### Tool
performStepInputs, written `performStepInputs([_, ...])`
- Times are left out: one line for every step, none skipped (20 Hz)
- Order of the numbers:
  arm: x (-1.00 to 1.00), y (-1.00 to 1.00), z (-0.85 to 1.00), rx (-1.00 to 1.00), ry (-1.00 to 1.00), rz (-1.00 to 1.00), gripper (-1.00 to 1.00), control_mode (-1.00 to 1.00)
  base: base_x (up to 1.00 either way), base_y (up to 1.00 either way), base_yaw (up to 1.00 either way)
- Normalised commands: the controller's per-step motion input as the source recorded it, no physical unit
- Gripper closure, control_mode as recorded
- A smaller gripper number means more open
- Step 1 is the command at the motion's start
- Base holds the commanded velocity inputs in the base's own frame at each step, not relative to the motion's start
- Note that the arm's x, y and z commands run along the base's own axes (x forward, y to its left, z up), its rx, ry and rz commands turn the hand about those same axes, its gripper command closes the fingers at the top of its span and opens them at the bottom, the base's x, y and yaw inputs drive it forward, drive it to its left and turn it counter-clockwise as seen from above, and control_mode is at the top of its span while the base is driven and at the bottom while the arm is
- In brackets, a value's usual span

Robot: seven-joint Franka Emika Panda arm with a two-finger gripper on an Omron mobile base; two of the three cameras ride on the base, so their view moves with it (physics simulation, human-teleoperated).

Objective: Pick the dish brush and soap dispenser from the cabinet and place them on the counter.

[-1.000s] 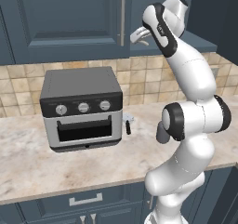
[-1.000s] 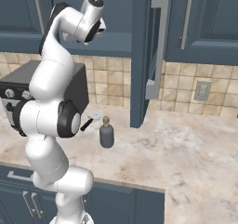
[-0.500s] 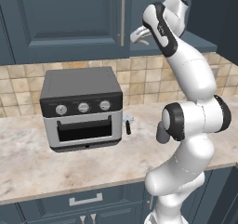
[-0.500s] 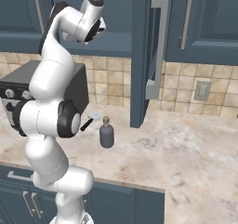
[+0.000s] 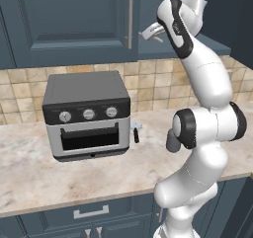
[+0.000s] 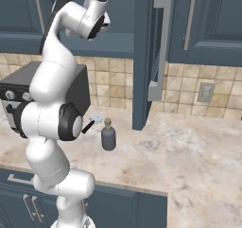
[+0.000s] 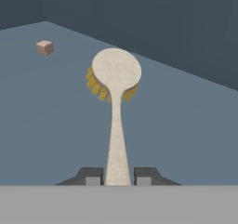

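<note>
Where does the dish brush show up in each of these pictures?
Left base view: the dish brush is the pale stick poking left from the robot's hand, top centre.
Hand view: centre, handle between the gripper tips, round head farthest, over the cabinet shelf.
Shared landmark: the toaster oven, in both base views.

Dish brush (image 7: 116,107): handle end hidden between the finger tips (image 7: 90,175). Soap dispenser (image 6: 108,136): label detail too small to be read.
</note>
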Motion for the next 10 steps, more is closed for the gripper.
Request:
performStepInputs([-0.15, -0.22, 0.16, 0.00, 0.00, -0.01, 1.00, -1.00, 0.00, 0.00, 0.00])
performStepInputs([-0.16, -0.19, 0.20, 0.00, 0.00, -0.01, 1.00, -1.00, 0.00, 0.00, 0.00])
performStepInputs([-0.18, -0.19, 0.21, 0.00, 0.00, -0.02, 1.00, -1.00, 0.00, 0.00, 0.00])
performStepInputs([-0.15, -0.21, 0.21, -0.01, 0.00, 0.00, 1.00, -1.00, 0.00, 0.00, 0.00])
performStepInputs([-0.16, -0.22, 0.17, 0.00, 0.00, 0.00, 1.00, -1.00, 0.00, 0.00, 0.00])
performStepInputs([-0.16, -0.28, 0.15, 0.00, 0.00, 0.00, 1.00, -1.00, 0.00, 0.00, 0.00])
performStepInputs([-0.18, -0.29, 0.13, 0.00, 0.00, 0.00, 1.00, -1.00, 0.00, 0.00, 0.00])
performStepInputs([-0.20, -0.32, 0.12, 0.00, 0.00, -0.01, 1.00, -1.00, 0.00, 0.00, 0.00])
performStepInputs([-0.21, -0.31, 0.13, -0.01, 0.00, -0.01, 1.00, -1.00, 0.00, 0.00, 0.00])
performStepInputs([-0.25, -0.33, 0.08, 0.00, 0.00, -0.04, 1.00, -1.00, 0.00, 0.00, 0.00])
